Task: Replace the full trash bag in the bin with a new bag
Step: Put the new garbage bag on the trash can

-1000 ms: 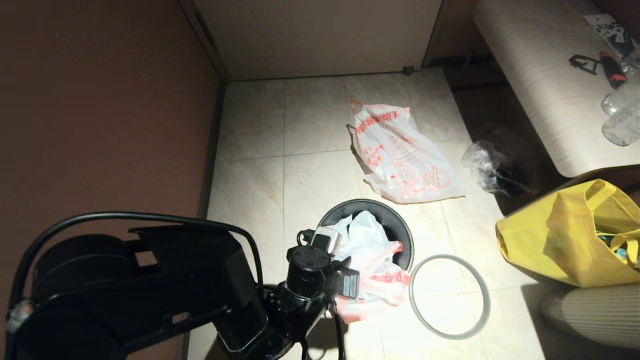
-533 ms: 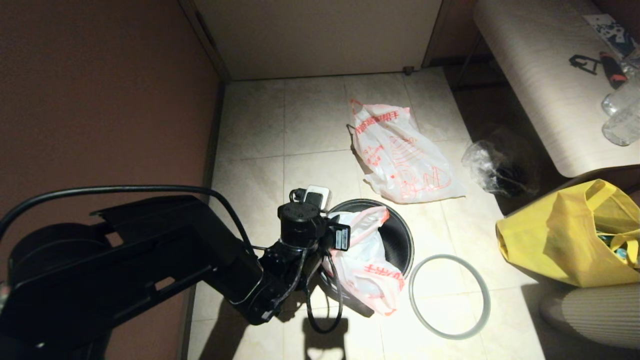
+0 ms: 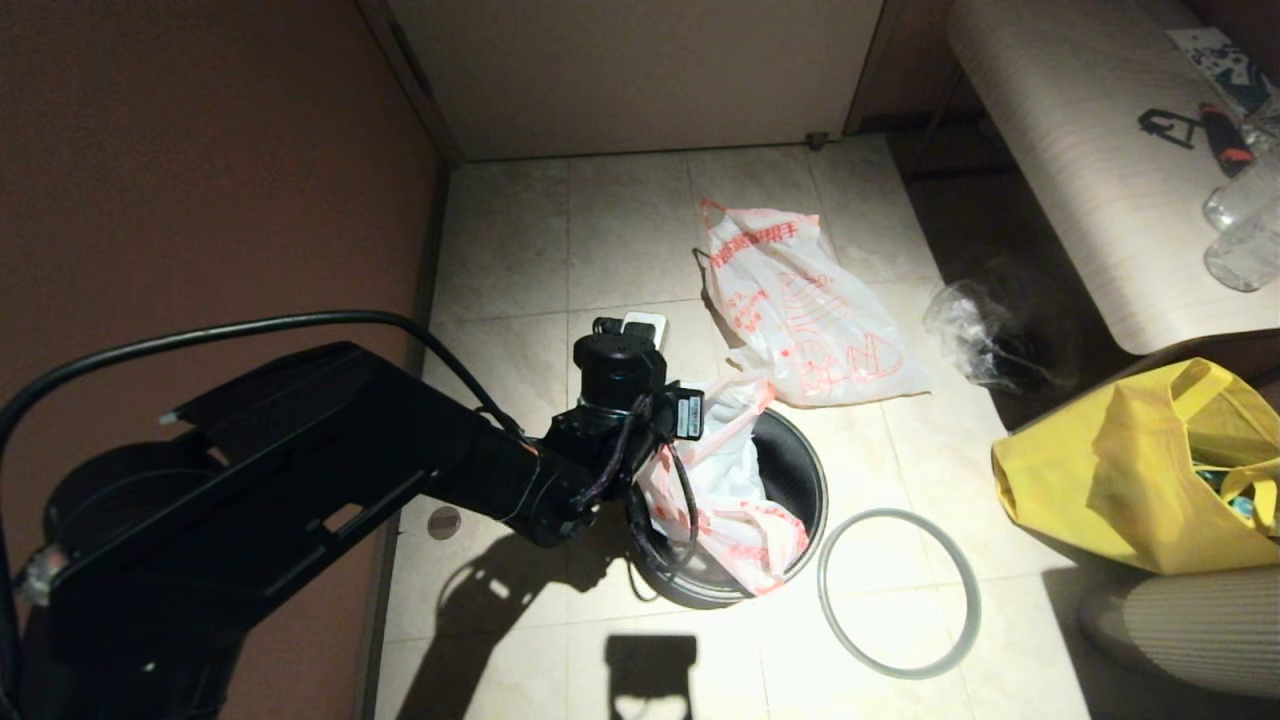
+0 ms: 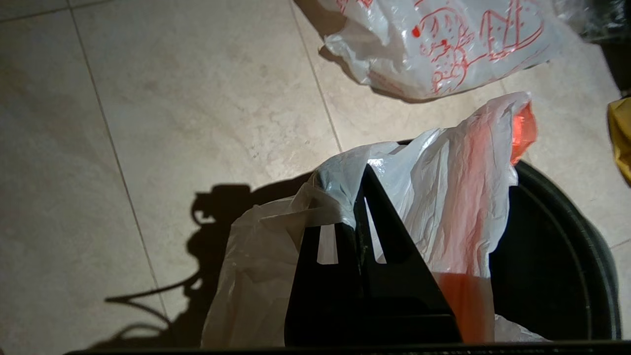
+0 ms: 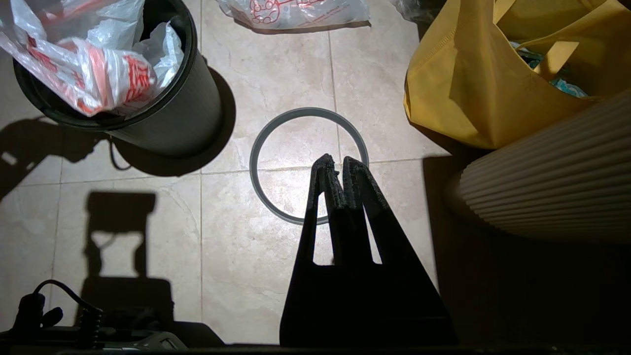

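1. Since the earlier frames, the left gripper has travelled from the near side of the bin toward its far rim, dragging a fold of the full trash bag with it. The bag now stands taller and is stretched across the bin mouth.
2. The left jaws are closed on a pinch of the bag's thin plastic at its upper edge. This grip point is likely chosen so a lift draws the whole bag upward.
3. The full trash bag is still seated in the bin; its lower printed part drapes over the near rim.
4. The grey hoop lies flat on the floor just beside the bin, evidently removed so that the bag edge is free.
5. The new bag lies flat on the tiles beyond the bin, apart from it, in reach for fitting.
6. The right gripper hangs idle above the hoop, jaws closed on nothing.
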Motion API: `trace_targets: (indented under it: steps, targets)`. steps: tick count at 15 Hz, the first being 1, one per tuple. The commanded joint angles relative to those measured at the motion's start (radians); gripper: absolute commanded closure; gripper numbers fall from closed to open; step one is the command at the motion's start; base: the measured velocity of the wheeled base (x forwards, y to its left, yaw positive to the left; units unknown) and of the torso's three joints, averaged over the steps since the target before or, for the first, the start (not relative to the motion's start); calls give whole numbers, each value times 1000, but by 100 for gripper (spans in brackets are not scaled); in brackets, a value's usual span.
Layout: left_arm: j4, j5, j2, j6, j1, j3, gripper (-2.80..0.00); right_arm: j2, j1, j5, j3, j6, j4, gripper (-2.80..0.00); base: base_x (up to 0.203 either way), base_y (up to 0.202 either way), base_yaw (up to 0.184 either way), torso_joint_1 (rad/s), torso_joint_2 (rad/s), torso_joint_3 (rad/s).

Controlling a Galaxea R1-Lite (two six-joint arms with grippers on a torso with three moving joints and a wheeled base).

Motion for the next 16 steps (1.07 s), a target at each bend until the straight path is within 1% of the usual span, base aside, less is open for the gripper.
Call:
trace_targets:
  steps: [1,2,3,6,8,9,10,12,13,14,15,16]
  targets:
    - [6,9,27,-5,2,-13,0,1,0,0,0,0,1,0,0,0,0,0,0,0]
    - [7,9,36,-4,13,-24,0,1,0,0,0,0,0,0,0,0,0,0,0,0]
    - [9,9,42,-5,18,-38,-280,1,-1,0,0,0,0,0,0,0,0,0,0,0]
    - [13,16,1,-6,20,-10,-280,1,1,0,0,0,0,0,0,0,0,0,0,0]
    - [65,22,-100,-17,20,37,-280,1,-1,0,0,0,1,0,0,0,0,0,0,0]
    - [145,22,-174,-37,17,56,-280,1,0,0,0,0,0,0,0,0,0,0,0,0]
    - [269,19,-227,-59,12,62,-280,1,0,0,0,0,0,0,0,0,0,0,0,0]
    - [613,10,-284,-115,2,32,-280,1,0,0,0,0,0,0,0,0,0,0,0,0]
    - [743,8,-300,-154,-1,-4,-280,1,0,0,0,0,2,0,0,0,0,0,0,0]
    - [836,4,-314,-197,-2,-41,-280,1,-1,0,0,0,0,0,0,0,0,0,0,0]
    - [876,-5,-327,-227,-2,-60,-280,1,-1,0,0,0,0,0,0,0,0,0,0,0]
    - [879,-6,-333,-230,-2,-59,-280,1,-1,0,0,0,1,0,0,0,0,0,0,0]
